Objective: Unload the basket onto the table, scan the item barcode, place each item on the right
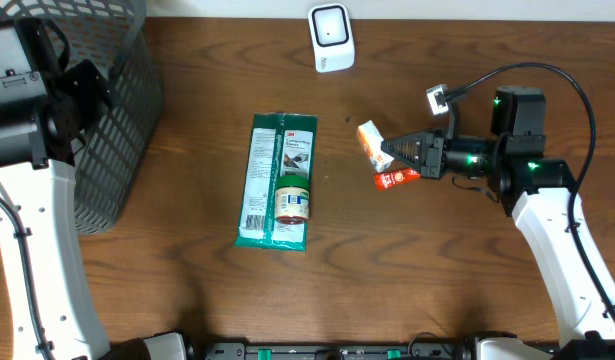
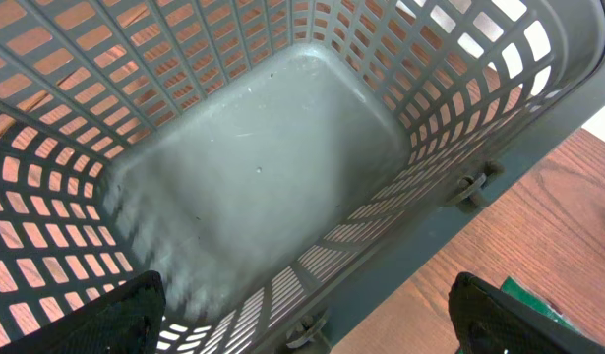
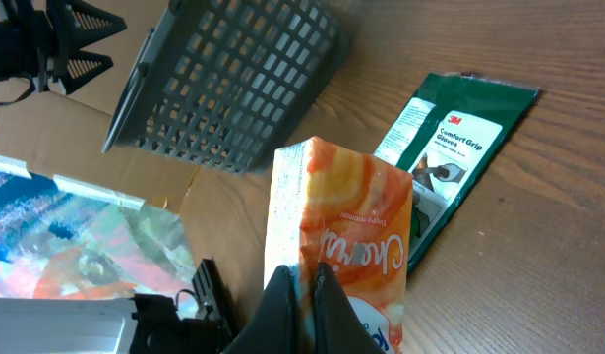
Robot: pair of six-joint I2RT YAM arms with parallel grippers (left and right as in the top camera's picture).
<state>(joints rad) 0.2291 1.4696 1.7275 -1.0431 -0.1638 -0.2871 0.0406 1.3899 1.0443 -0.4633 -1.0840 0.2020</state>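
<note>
My right gripper (image 1: 392, 152) (image 3: 307, 295) is shut on the edge of an orange-and-white tissue pack (image 1: 370, 142) (image 3: 343, 221), pinching a thin fold between its fingers right of the table's middle. No barcode shows on the faces of the pack that I see. The white barcode scanner (image 1: 330, 38) stands at the back edge, left of and beyond the pack. My left gripper (image 1: 85, 82) (image 2: 307, 320) hangs wide open over the grey basket (image 1: 112, 120) (image 2: 253, 167), with nothing between its fingers.
A green 3M glove package (image 1: 275, 180) (image 3: 452, 147) lies at the table's centre with a small jar (image 1: 293, 198) on it. A red packet (image 1: 396, 179) lies just below my right gripper. The basket (image 3: 228, 84) fills the far left corner.
</note>
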